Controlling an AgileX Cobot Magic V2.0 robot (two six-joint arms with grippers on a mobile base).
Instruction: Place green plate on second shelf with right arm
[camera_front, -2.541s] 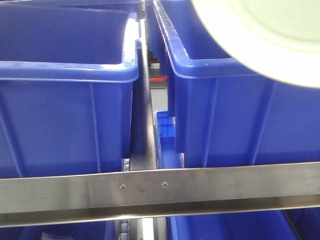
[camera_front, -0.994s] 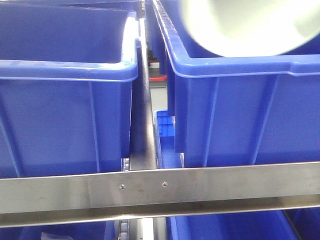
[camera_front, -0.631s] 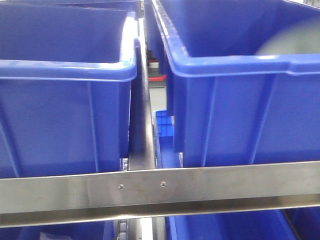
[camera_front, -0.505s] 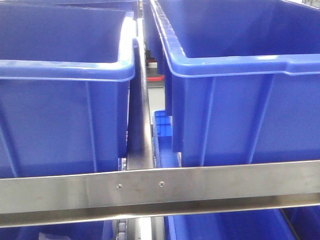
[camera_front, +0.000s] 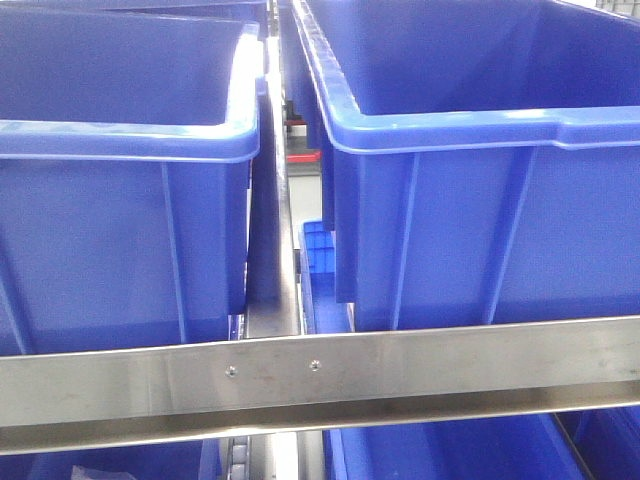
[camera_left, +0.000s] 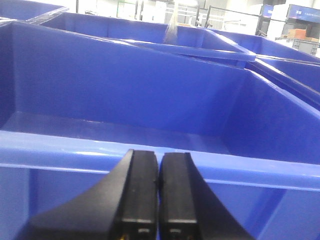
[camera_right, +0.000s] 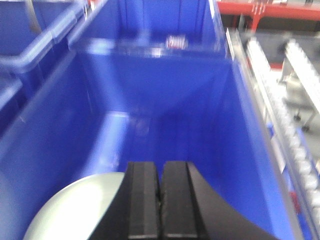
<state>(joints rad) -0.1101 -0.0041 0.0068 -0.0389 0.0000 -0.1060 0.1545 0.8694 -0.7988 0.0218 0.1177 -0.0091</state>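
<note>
The green plate (camera_right: 80, 210) shows only in the right wrist view, as a pale disc at the lower left, low inside a deep blue bin (camera_right: 165, 90). My right gripper (camera_right: 160, 167) is shut. The plate's rim runs in behind its left finger, so it appears to hold the plate by the rim. The view is blurred. My left gripper (camera_left: 159, 156) is shut and empty, just in front of the near rim of another blue bin (camera_left: 150, 100). Neither the plate nor either gripper shows in the front view.
In the front view two large blue bins stand side by side, one left (camera_front: 120, 140) and one right (camera_front: 450, 125), behind a steel shelf rail (camera_front: 400, 365). A narrow gap with a steel divider (camera_front: 285, 250) runs between them. More blue bins sit below.
The plate was high at the upper right of the front view. It moved behind the right bin's rim and out of that view. The front view has shifted slightly.
</note>
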